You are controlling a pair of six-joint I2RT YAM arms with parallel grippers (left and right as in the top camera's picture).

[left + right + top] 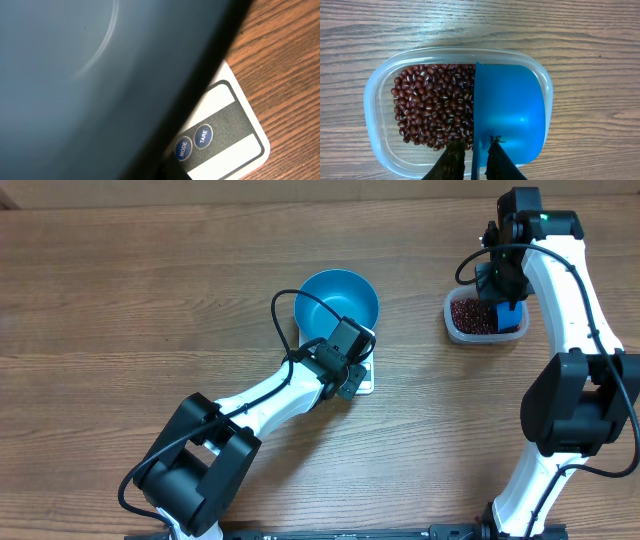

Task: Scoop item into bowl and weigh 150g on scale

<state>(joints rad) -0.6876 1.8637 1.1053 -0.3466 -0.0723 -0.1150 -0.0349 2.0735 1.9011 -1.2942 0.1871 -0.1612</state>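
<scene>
The bright blue bowl (338, 300) sits over the white scale (366, 381), which shows only at its near corner. In the left wrist view the bowl's wall (90, 75) fills the frame above the scale's panel (220, 145) with its MODE and TARE buttons. My left gripper (345, 355) is shut at the bowl's near rim, above the scale. Its fingertips are hidden. My right gripper (476, 157) is shut on the blue scoop (512, 115), which stands in the right half of a clear tub (375, 100). The red-brown beans (432, 107) lie in the tub's left half. No beans show on the scoop.
The clear tub (455, 320) stands at the far right of the wooden table (120, 300), about a hand's width from the bowl. The left arm reaches in from the near edge, the right arm also from the near edge.
</scene>
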